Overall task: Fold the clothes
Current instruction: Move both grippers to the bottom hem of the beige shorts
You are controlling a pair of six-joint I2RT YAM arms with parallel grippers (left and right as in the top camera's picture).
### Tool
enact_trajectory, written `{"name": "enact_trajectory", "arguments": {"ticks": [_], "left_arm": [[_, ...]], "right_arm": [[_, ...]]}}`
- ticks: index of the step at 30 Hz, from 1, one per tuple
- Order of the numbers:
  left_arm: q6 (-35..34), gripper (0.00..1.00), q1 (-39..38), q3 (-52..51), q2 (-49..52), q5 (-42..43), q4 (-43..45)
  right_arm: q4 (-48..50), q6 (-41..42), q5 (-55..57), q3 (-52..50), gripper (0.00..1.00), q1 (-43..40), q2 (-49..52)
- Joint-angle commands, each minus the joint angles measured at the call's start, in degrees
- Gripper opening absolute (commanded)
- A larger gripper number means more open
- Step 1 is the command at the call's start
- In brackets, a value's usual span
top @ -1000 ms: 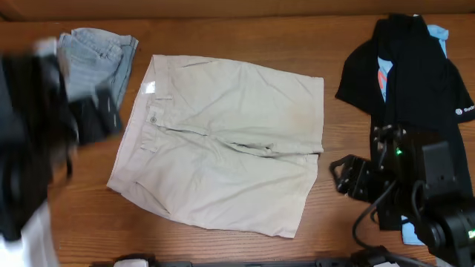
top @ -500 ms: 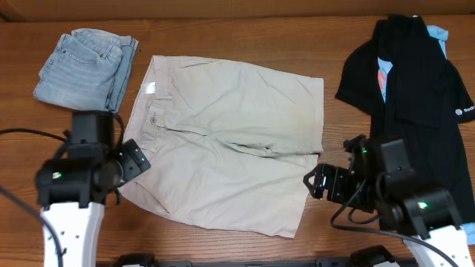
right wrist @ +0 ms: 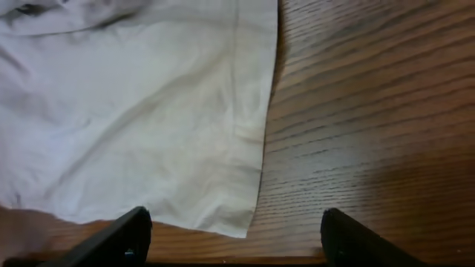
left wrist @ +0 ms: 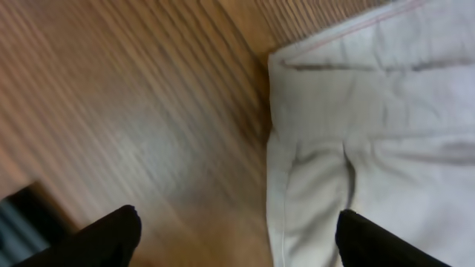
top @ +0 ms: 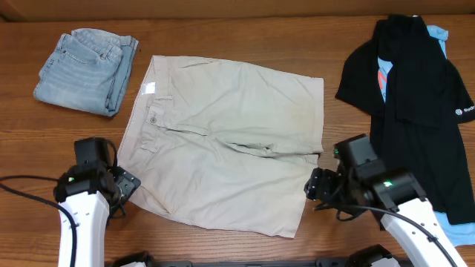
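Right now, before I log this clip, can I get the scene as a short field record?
garment: khaki shorts, spread flat on the table, not yet folded
left gripper: open, by the waistband corner, holding nothing
right gripper: open, by a leg hem corner, holding nothing
other clothes: folded denim top left in the overhead view; black shirt on the right

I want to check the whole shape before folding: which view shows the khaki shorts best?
The overhead view: the khaki shorts lie flat and whole, waistband to both hems. The left wrist view shows only one corner; the right wrist view only a leg's hem corner.
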Motion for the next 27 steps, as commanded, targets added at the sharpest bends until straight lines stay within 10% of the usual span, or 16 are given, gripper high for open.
{"name": "enact_trajectory", "arguments": {"ticks": [1, 13, 27], "left_arm": [[-2.95, 0.84, 2.01, -4.07, -0.11, 0.37, 5.42], [-4.37, 0.65, 2.47, -8.68, 7.52, 2.32, 23.63], [-4.37, 0.05, 2.47, -8.68, 17.75, 4.55, 28.15]], "right_arm": [[1.29, 8.94, 7.82, -0.20, 0.77, 4.92, 0.98], [4.61, 20.28, 14.34, -0.20, 0.77, 17.84, 7.02], [7.61, 27.85, 11.52, -3.54, 0.67, 29.40, 9.35]]}}
